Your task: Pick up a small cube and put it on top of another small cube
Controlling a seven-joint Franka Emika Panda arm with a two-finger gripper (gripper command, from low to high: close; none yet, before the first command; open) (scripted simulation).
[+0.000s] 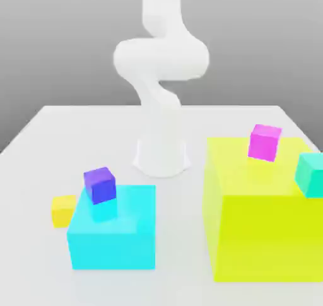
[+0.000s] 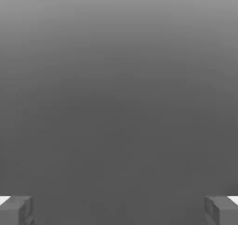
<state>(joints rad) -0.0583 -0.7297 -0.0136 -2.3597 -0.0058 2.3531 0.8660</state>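
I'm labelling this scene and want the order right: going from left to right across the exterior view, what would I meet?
Small yellow cube → small purple cube on the cyan block → white robot arm → small magenta cube → small teal cube

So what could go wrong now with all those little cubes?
The purple cube sits on the cyan block near its edge, so a bump might tip it off. The yellow cube is down right by that block, so the open jaws may knock the block while reaching for it. And the teal cube is close to the front edge of the big yellow-green block, so a nudge could send it tumbling.
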